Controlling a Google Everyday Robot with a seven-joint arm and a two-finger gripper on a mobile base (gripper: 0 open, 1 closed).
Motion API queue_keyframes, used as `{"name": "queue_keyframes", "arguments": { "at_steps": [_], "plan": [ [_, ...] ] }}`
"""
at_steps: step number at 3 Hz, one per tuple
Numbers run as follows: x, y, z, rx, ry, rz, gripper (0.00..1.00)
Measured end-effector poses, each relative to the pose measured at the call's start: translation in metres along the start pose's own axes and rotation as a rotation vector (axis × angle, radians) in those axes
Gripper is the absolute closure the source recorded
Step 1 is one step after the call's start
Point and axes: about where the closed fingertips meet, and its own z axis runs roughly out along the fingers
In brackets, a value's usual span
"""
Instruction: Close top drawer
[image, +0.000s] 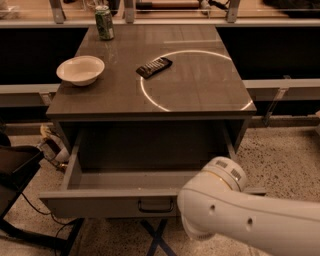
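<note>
The top drawer is a grey box under the cabinet top, pulled partly out toward me. Its flat front carries a small dark bar handle. The inside looks empty. My white arm reaches in from the lower right and covers the right end of the drawer front, its rounded end close to the handle. My gripper itself does not show; it lies hidden behind the arm or outside the picture. No lower drawers show.
On the cabinet top stand a white bowl, a black remote and a green can. A dark object and cables lie on the floor at the left. A dark tape X shows on the floor below the drawer.
</note>
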Motion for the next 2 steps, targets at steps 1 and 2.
{"name": "queue_keyframes", "arguments": {
  "at_steps": [1, 2],
  "plan": [
    [0.0012, -0.0446, 0.0085, 0.003, -0.028, 0.022, 1.0],
    [0.0013, -0.0457, 0.0087, 0.003, -0.029, 0.024, 1.0]
  ]
}}
